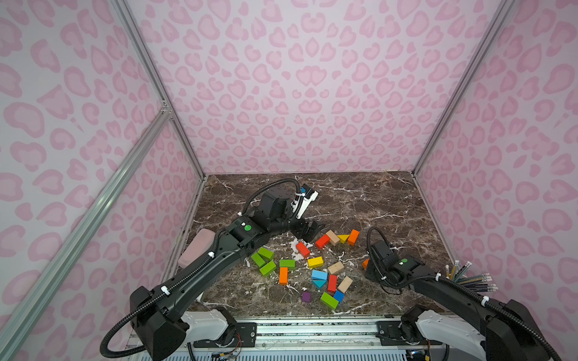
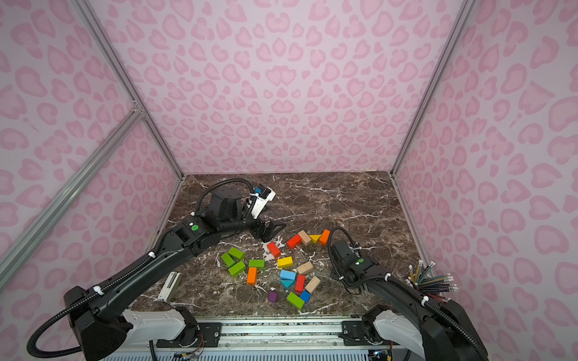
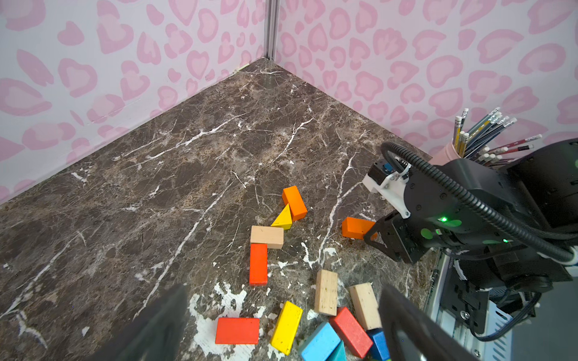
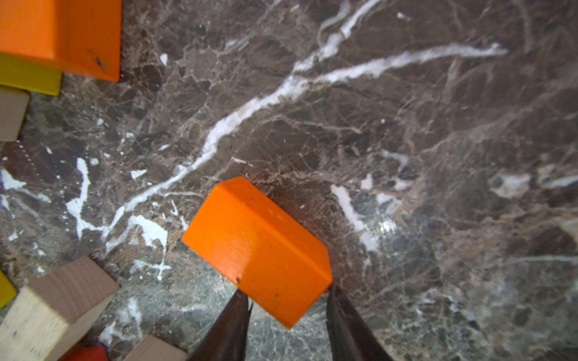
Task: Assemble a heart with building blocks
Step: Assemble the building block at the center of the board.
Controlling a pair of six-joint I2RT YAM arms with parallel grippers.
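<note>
Building blocks lie scattered on the marble table (image 1: 375, 200). At the back a red brick (image 1: 322, 241), a tan brick (image 1: 332, 237), a yellow prism (image 1: 343, 238) and an orange brick (image 1: 353, 237) form a bent chain. Green bricks (image 1: 264, 259) cluster at the left. My right gripper (image 4: 287, 297) is low on the right, its two fingertips touching both sides of the near end of an orange block (image 4: 256, 247), which lies at an angle to them. My left gripper (image 3: 284, 328) hovers open above a red brick (image 3: 237, 330) and a yellow brick (image 3: 287, 326), holding nothing.
A pink cup of pencils (image 1: 469, 276) stands by the right wall, close behind my right arm. A pink pad (image 1: 197, 248) lies by the left wall under my left arm, and a white object (image 2: 170, 286) lies near the front left. Pink patterned walls enclose three sides.
</note>
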